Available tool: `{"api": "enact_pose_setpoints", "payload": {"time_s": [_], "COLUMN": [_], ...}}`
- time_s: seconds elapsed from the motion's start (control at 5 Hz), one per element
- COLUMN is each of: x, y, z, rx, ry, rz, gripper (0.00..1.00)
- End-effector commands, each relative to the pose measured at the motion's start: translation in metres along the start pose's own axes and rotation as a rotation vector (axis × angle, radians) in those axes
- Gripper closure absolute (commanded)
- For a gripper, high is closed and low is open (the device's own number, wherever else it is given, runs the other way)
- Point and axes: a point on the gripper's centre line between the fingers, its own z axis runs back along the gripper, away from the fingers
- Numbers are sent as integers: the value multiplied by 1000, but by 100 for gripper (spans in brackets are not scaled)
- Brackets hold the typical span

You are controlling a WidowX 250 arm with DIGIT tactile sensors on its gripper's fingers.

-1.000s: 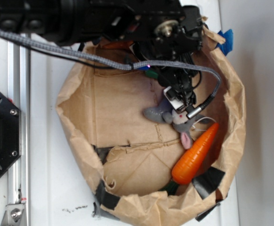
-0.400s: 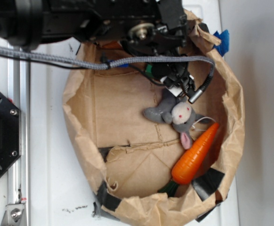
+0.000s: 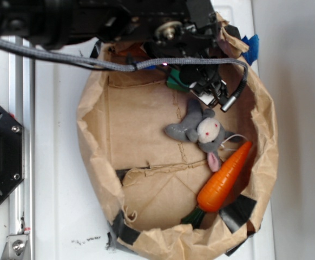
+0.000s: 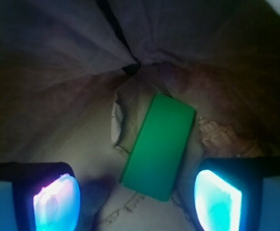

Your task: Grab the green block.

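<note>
Jaws spread wide, my gripper frames the green block, which lies flat at centre frame of the wrist view on the paper bag's floor, tilted between the two fingertips. I judge this the final approach: next I must descend, square to the block's narrow width, then close. From outside, the stuffed mouse and carrot sit lower right.
</note>
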Motion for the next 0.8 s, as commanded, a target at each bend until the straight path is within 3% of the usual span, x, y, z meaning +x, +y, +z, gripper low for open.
{"api": "enact_pose_setpoints", "payload": {"time_s": [0.0, 0.2, 0.4, 0.6], "x": [9, 4, 0, -2], "y": [11, 15, 14, 16], "z": [-14, -14, -6, 4], "rx": [14, 46, 58, 33], "ry": [1, 4, 52, 119], "rz": [13, 46, 130, 211], "gripper": [0, 0, 0, 0]}}
